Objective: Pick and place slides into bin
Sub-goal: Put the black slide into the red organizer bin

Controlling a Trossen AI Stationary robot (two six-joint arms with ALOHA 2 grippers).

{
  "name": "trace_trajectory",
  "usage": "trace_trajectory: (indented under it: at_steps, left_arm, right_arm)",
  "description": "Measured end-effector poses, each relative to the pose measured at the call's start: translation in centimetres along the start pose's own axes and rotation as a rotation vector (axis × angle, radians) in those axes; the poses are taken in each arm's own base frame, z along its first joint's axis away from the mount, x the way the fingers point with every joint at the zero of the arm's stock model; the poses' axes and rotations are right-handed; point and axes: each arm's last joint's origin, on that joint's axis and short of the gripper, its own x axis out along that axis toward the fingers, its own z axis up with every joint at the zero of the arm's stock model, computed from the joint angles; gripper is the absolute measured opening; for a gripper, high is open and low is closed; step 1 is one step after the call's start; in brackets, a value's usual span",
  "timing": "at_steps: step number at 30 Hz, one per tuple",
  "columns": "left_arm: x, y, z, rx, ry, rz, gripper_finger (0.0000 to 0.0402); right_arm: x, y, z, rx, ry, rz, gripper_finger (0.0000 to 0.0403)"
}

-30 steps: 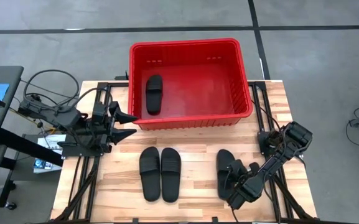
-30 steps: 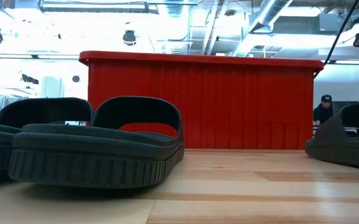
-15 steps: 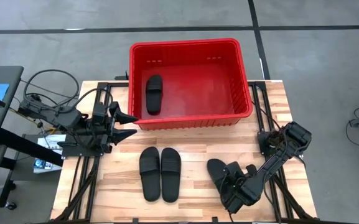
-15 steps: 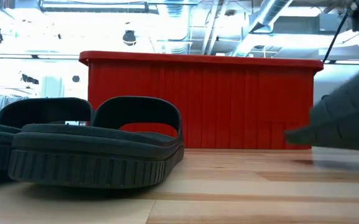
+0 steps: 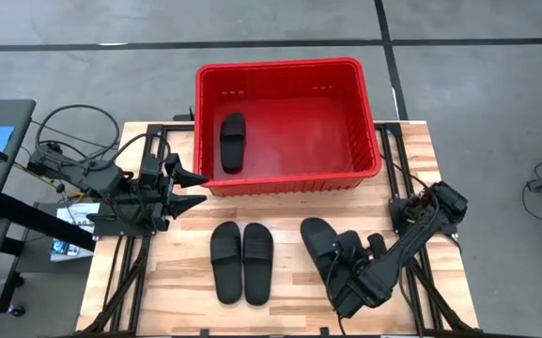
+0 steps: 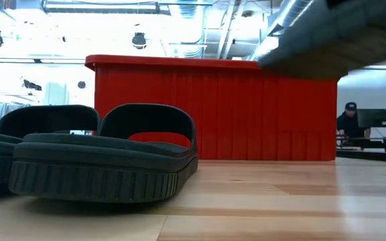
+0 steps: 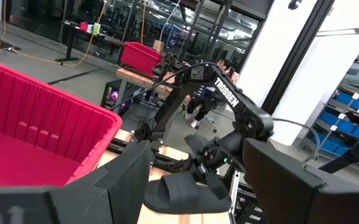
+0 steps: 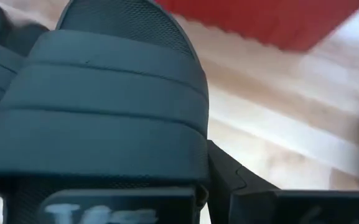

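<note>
The right end effector [image 5: 350,272] partly covers the matte black slide [image 5: 325,250] it pinches by the strap, lifted off the bench [image 5: 289,291] just before the red bin [image 5: 372,141]. Two slides [image 5: 241,261] lie side by side on the bench, another [image 5: 232,141] inside the bin. The left end effector [image 5: 192,188] waits spread at the bin's left corner.

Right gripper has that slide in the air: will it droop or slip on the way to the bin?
The held slide juts out past the right gripper without visible sag, so probably fairly stiff. Its matte surface suggests decent grip. Gripped off-centre, it may tilt.
</note>
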Motion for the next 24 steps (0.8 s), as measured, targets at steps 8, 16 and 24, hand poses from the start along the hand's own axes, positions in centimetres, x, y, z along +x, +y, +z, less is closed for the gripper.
trace_trajectory:
  at_steps: [8, 16, 24]
  left_arm:
    - [0.0, 0.1, -0.1, -0.011, 0.014, 0.005, 0.0246]
    - [0.0, 0.0, -0.2, -0.095, 0.023, -0.015, 0.0246]
    - [0.0, 0.0, -0.2, -0.086, 0.022, -0.016, 0.0246]
  right_arm:
    - [-0.7, 1.4, 3.2, -0.045, -0.091, 0.073, 0.0000]
    - [-0.5, 2.2, 6.1, -0.088, -0.231, 0.088, 0.0000]
    - [-0.2, 2.2, 8.8, -0.143, -0.377, 0.071, 0.0000]
